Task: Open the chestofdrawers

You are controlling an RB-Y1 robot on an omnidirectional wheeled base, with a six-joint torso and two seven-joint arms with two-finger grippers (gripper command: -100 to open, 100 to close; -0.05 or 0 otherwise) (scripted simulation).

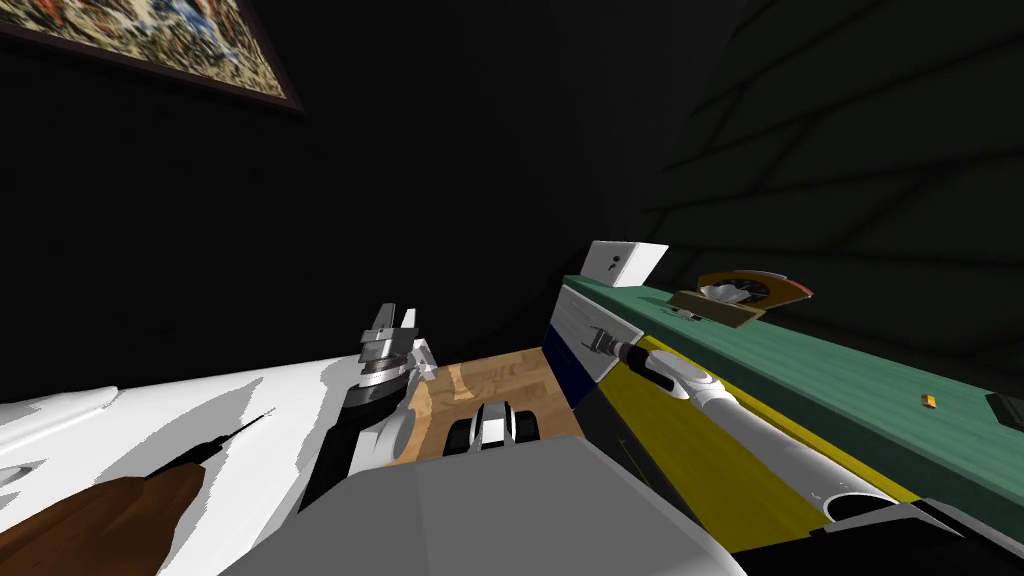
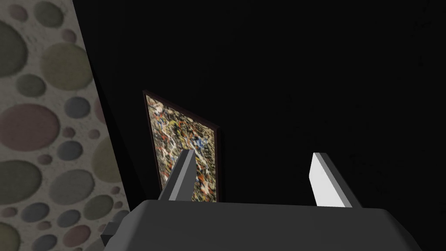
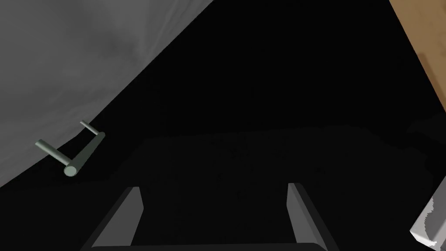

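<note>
Right gripper (image 3: 213, 187) stood wide open, holding nothing.
Drawer handle (image 3: 86, 153) sat off to its side, not touching. Left gripper (image 2: 253, 153) was wide open too.

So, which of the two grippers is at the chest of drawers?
The right gripper, at the light grey drawer front; the left gripper is raised away from it.

Right hand (image 3: 215, 207) outstretched, spread; left hand (image 2: 255, 178) raised, spread.
</note>
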